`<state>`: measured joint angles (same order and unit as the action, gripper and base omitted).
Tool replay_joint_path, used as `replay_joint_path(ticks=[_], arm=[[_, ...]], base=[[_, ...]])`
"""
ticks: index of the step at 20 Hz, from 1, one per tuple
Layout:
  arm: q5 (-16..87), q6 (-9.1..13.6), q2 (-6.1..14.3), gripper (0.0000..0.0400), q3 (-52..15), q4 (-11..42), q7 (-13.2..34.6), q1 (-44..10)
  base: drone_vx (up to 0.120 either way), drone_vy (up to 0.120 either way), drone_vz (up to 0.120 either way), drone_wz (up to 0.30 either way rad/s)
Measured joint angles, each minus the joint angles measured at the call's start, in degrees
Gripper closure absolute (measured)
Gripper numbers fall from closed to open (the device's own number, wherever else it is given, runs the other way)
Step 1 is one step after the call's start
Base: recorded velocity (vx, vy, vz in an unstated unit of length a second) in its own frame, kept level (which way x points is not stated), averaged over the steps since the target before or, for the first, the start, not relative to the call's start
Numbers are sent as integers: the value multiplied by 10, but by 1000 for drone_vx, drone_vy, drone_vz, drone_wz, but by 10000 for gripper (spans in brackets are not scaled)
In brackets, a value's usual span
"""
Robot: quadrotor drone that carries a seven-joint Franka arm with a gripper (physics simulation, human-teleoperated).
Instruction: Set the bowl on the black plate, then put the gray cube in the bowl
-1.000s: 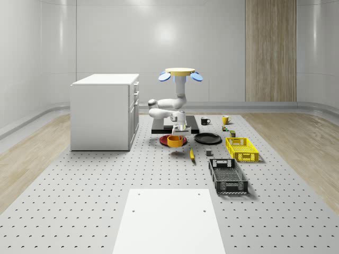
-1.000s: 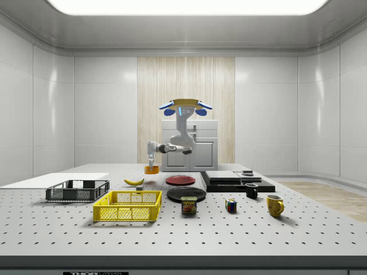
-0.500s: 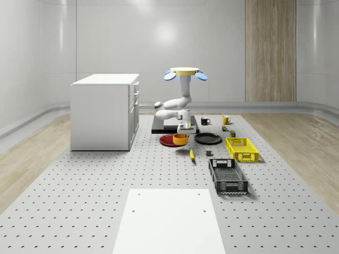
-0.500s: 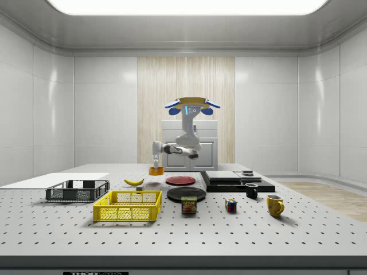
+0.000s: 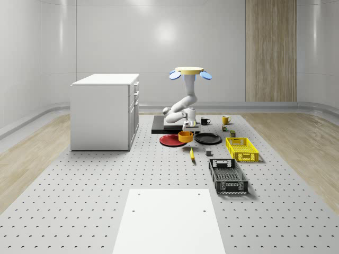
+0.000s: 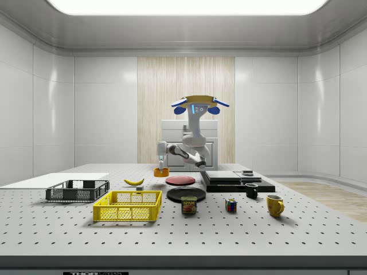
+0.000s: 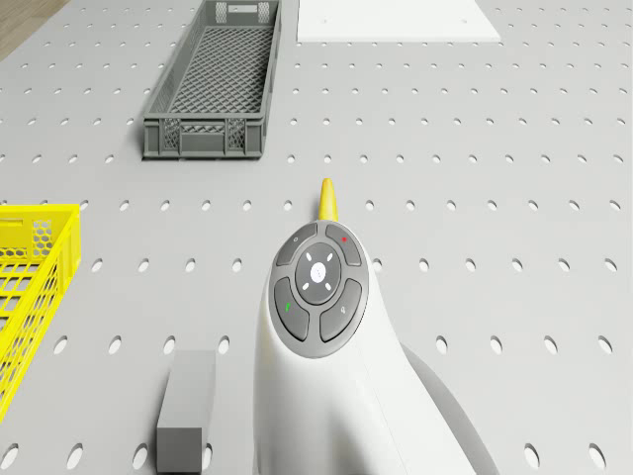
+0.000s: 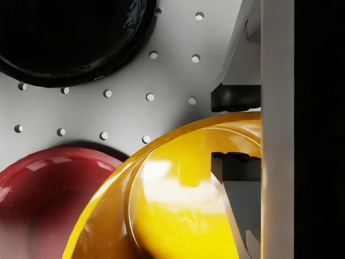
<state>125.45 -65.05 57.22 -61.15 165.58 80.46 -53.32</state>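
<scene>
The drone (image 5: 189, 71) hovers over the table (image 5: 106, 174), behind the two plates. Its arm reaches down, and the gripper (image 5: 188, 130) is shut on the rim of the orange-yellow bowl (image 5: 185, 137). The bowl hangs just above the table in front of the gap between the red plate (image 5: 169, 141) and the black plate (image 5: 208, 138). In the wrist view one fingertip (image 8: 233, 98) is outside the bowl (image 8: 178, 205) and the other is inside, with the black plate (image 8: 70, 38) and the red plate (image 8: 43, 194) below. The gray cube (image 5: 208, 153) lies on the table in front of the black plate, and is also seen from the drone (image 7: 188, 409).
A banana (image 5: 192, 154) lies beside the cube. At the whole-scene view's right stand a yellow basket (image 5: 241, 148) and a dark crate (image 5: 228, 176). A white cabinet (image 5: 105, 111) is at the left, a black platform (image 5: 164, 126) behind the plates, and two mugs (image 5: 204, 121) farther back.
The drone and arm have moved toward the whole-scene view's right, carrying the bowl from in front of the red plate to in front of the gap beside the black plate.
</scene>
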Motion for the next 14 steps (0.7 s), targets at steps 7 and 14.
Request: replay_joint_path(ticks=[7,14], arm=[[-6,-5,7,292,-5,0,14,-10],[-2,0,2,292,-2,1,-8,-5]], base=[[-120,120,0,0],[-120,120,0,0]])
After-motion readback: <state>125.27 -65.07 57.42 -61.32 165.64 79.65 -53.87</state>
